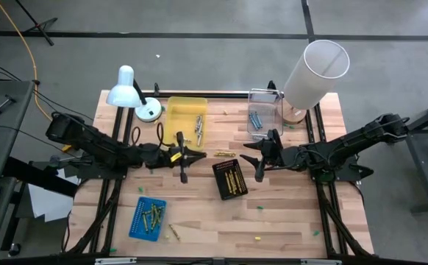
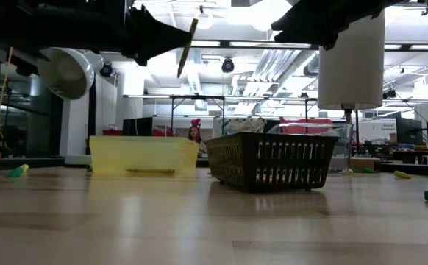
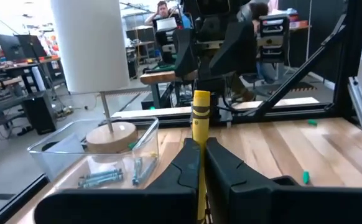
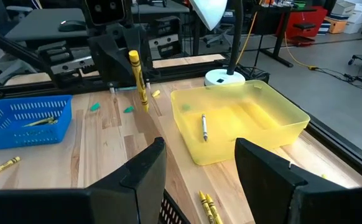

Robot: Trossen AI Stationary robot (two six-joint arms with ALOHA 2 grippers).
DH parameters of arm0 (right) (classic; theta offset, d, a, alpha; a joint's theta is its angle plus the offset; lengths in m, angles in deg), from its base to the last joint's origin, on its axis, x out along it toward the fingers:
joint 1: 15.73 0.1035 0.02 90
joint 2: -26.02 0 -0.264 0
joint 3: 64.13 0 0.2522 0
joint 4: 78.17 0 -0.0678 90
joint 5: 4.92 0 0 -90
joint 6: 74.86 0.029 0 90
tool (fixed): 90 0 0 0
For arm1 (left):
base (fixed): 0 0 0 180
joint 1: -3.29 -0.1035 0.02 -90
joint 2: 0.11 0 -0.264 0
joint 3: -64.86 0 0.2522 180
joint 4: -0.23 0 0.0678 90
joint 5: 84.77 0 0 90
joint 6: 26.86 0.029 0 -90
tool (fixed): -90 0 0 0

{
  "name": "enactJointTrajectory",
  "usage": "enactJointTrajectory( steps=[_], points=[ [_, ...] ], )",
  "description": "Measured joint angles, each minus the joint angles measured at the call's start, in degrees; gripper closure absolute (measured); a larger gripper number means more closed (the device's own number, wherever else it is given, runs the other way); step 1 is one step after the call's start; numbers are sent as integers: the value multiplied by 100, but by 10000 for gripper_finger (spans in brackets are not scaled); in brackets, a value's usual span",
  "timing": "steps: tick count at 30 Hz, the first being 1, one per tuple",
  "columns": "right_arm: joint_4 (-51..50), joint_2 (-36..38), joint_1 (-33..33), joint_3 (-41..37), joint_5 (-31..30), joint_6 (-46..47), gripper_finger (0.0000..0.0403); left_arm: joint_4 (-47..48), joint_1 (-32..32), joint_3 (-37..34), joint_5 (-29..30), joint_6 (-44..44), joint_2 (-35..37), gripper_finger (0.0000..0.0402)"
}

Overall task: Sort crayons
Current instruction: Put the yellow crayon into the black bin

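Crayon, a slim yellow paper-wrapped stick, stands nearly upright, clamped in the left claw; the right claw gapes apart.

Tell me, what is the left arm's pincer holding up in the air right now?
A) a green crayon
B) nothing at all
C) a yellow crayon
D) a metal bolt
C: the left pincer is shut on a yellow crayon that stands up between its fingers, and the right wrist view shows the same crayon lifted clear above the wooden table.
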Motion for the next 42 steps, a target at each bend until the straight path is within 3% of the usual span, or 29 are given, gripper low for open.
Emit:
enactJointTrajectory(
  steps=[23,25,28,31,42],
  points=[
    [-24,0,0,0,-21,-42,217,320,-358,0,16,-94,0,401],
    [-24,0,0,0,-21,-42,217,299,-358,0,-163,-184,0,401],
    [-24,0,-5,0,-23,-34,217,213,-356,90,-1004,-345,-73,401],
    [-9,0,-68,0,-19,-37,217,216,-241,363,-1444,-299,-362,401],
    [-16,0,-382,0,-28,153,217,315,36,1769,-1342,455,-2506,401]
  ],
)
